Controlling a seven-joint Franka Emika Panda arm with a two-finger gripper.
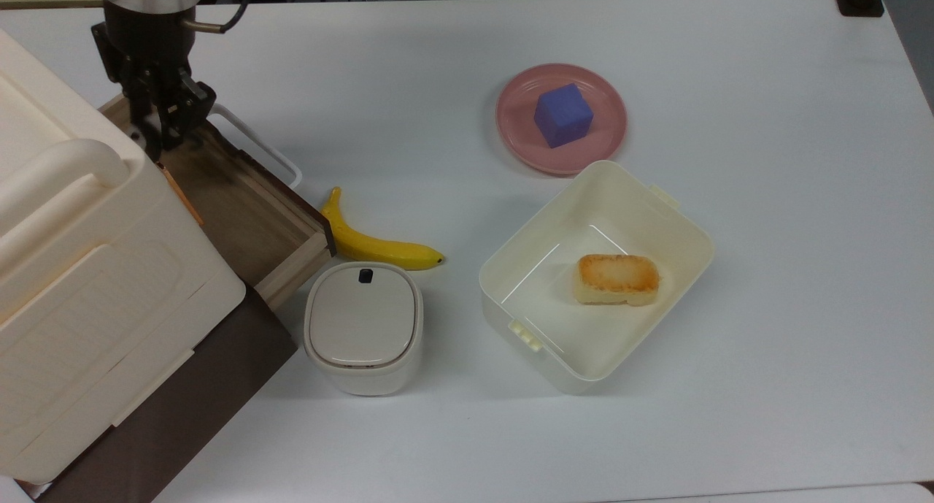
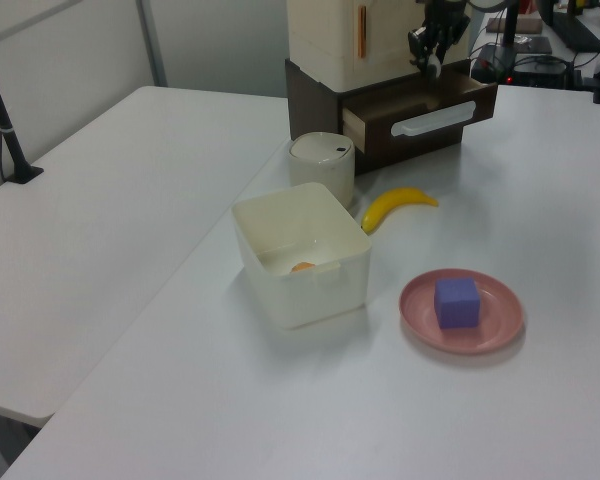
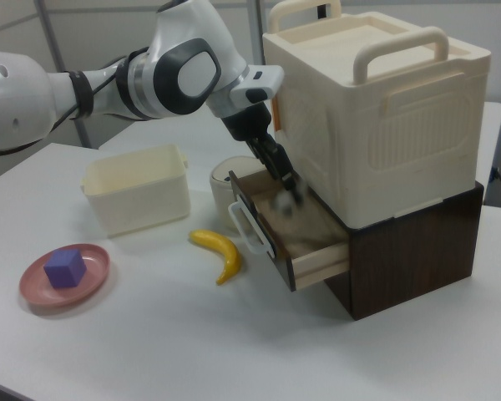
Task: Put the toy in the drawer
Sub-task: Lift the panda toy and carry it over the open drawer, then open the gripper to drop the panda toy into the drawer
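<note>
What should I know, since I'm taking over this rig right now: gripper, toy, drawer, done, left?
Gripper: low over the open light-wood drawer with dark brown front and white loop handle. Its grip cannot be judged.
Toy: the small black-and-white animal figurine is a blur just under the gripper, within the drawer's outline in the right view. Held or released is unclear.
Done: toy brought to the drawer.
Left: confirm it rests on the drawer floor, then lift clear.
</note>
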